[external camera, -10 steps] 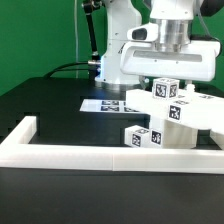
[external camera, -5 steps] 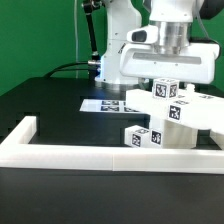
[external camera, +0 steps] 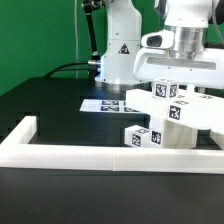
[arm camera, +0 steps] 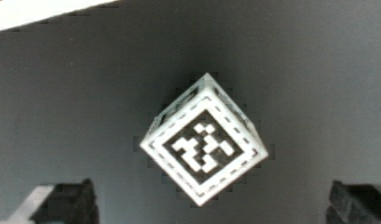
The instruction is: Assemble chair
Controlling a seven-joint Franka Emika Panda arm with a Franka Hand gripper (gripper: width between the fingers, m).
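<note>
1. White plastic chair pieces [external camera: 168, 112] sit clustered in the right half of the exterior view, on the black table [external camera: 50, 110], every block carrying black-and-white square tags.
2. My arm [external camera: 182, 40] fills the upper right of the exterior view, its wrist housing directly above that cluster; my gripper's tips are hidden there behind the white chair pieces.
3. Through my wrist camera one tagged chair block [arm camera: 208, 141] shows near the frame's centre, turned so its tag face reads as a diamond, with dark tabletop all around it.
4. My gripper [arm camera: 215, 203] has its jaws spread apart: one dark fingertip [arm camera: 59, 201] shows in the lower left corner of the wrist frame and the other in the lower right corner, with the block between them and touching neither finger. Nothing is clamped.
5. A long white border frame [external camera: 100, 153] runs across the lower part of the exterior view, with a short upright end at the left; the chair pieces lie just behind it on the right.
6. The marker board [external camera: 103, 104] lies flat on the table at mid-frame in the exterior view, just to the left of the chair pieces and in front of my base.
7. Green backdrop [external camera: 35, 35] covers the upper left of the exterior view.
</note>
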